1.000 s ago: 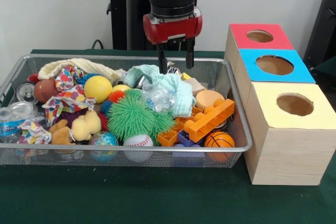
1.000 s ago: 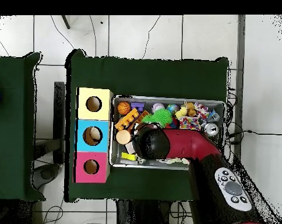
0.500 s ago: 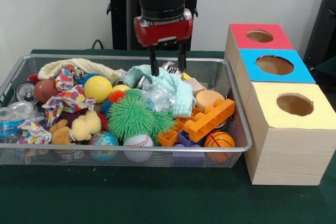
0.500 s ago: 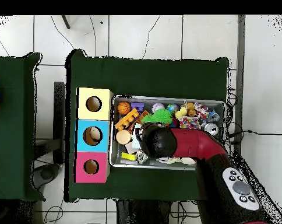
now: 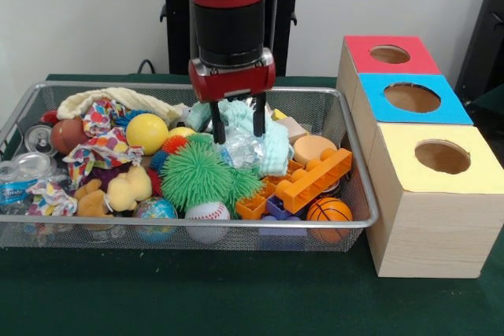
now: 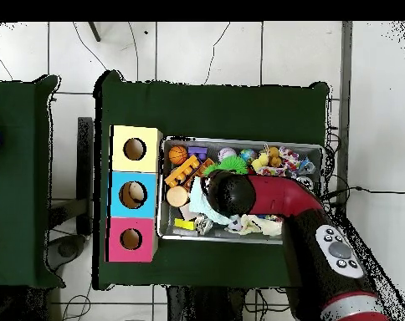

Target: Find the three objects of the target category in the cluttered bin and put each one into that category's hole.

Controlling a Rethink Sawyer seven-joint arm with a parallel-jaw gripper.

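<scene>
The wire mesh bin [image 5: 358, 175] is full of toys and cloths. A crumpled see-through bottle [image 5: 240, 147] lies on a teal cloth [image 5: 272, 143] in the bin's middle. My gripper [image 5: 238, 125] is open just above it, one finger [image 5: 218, 127] to each side. A labelled bottle [image 5: 12, 188] lies at the bin's left end. No third bottle shows clearly. The blue-panel hole [image 5: 412, 97] is in the middle of the wooden box on the right; it also shows in the overhead view [image 6: 132, 195]. In the overhead view the arm [image 6: 231, 192] hides the gripper.
A red-panel hole [image 5: 390, 54] and a yellow-panel hole [image 5: 442, 156] flank the blue one. A green spiky ball [image 5: 197, 175], an orange block [image 5: 315, 179], a yellow ball [image 5: 146, 132] and a silver can [image 5: 39, 139] lie round the bottle.
The gripper has moved left and forward in the front view and come down, from the bin's back edge to over the crumpled bottle. It has stayed open.
</scene>
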